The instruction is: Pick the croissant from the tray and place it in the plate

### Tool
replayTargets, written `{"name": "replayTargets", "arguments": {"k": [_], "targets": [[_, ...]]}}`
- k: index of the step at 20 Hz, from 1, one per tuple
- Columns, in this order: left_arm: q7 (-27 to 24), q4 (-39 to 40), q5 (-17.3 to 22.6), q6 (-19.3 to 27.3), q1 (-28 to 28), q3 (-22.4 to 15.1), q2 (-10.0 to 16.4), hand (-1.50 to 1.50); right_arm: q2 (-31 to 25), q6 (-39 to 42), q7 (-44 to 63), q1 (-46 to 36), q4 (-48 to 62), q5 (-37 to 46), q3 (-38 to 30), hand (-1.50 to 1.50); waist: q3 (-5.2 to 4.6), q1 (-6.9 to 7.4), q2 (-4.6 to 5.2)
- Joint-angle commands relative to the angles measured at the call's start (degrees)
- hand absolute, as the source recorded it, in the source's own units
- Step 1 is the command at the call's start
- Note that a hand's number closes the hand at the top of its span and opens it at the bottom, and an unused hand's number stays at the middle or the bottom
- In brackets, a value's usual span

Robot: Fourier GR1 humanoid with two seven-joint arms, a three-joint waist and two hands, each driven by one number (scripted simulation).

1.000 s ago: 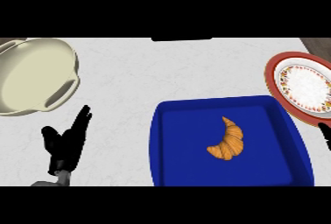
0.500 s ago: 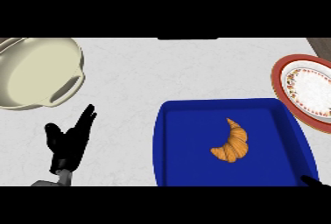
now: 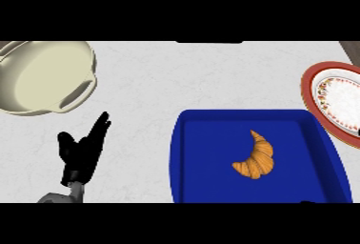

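Croissant (image 3: 256, 157) lies on the floor of the blue tray (image 3: 204, 138), right of centre, with nothing touching it. Plate (image 3: 307, 90) sits at the desk's (image 3: 175, 76) right edge, just past the tray's far right corner; we see nothing on it. Left hand (image 3: 81, 150) rests at lower left, well apart from the tray, fingers straight and released, holding nothing. Right hand barely shows. We judge the task not yet begun: reach, grasp, carry and placement all remain.
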Motion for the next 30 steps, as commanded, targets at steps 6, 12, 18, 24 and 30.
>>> {"name": "replayTargets", "arguments": {"k": [6, 12, 18, 24, 30], "targets": [[1.27, 3.94, 0.15, -1.15, -0.91, 0.05, -3.39, 0.0, 9.09, 4.12, 11.97, -15.47, 12.78, 13.61, 11.2, -1.5, -0.18, -0.26, 0.23], [1.2, -0.31, -2.35, 0.36, 3.77, -0.97, -4.14, 0.0, 15.51, 7.54, 14.56, -16.76, 14.18, 12.32, 12.71, -1.5, -0.15, -0.64, 0.06], [1.27, 0.54, -3.09, -1.71, 2.17, 0.76, -3.65, 0.0, 22.17, 7.49, 13.76, -21.04, 20.47, 17.07, 14.96, -1.5, -0.15, -0.73, 0.08], [2.05, 0.11, -2.65, -2.62, 2.65, 2.01, -4.33, 0.0, 21.15, 9.32, 11.84, -18.65, 23.52, 19.38, 11.51, -1.5, -0.15, -0.94, 0.06], [4.44, -1.49, -3.04, -2.98, 2.16, 3.4, -4.39, 0.0, 22.5, 12.24, 11.83, -18.72, 24.98, 20.83, 9.78, -1.5, -0.14, -0.95, 0.04]]}}
